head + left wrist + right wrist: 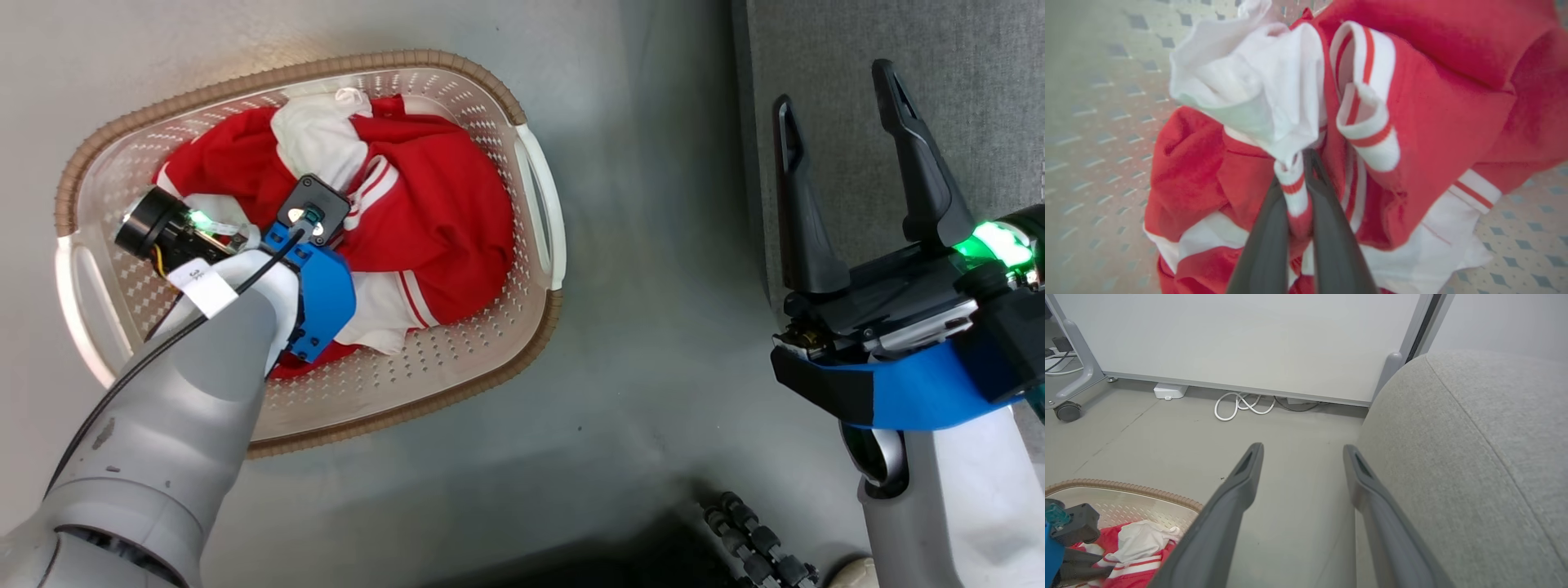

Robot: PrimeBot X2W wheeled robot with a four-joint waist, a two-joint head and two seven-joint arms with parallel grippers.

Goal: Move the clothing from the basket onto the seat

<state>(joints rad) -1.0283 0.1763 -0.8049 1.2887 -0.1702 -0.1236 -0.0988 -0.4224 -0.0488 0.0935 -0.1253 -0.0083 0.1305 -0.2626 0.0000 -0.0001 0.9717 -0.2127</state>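
The clothing point(433, 204), a red bundle with white stripes and trim, lies in the cream basket point(408, 61) on the floor. My left arm's wrist point(310, 269) reaches down into the basket over the bundle. In the left wrist view my left gripper point(1296, 171) is shut on a red-and-white striped fold of the clothing point(1433, 122), with the perforated basket point(1094, 122) wall behind. My right gripper point(834, 88) hangs open and empty over the edge of the grey seat point(996, 122). The right wrist view shows that gripper point(1302, 448) beside the seat point(1474, 457), with the basket point(1126, 488) and clothing point(1143, 555) at lower left.
Grey floor lies between basket and seat. A white panel on a castor frame point(1067, 410) stands beyond, with a coiled white cable point(1241, 406) and a white box point(1169, 391) at its foot. A dark ribbed cable chain point(759, 539) lies near the bottom edge.
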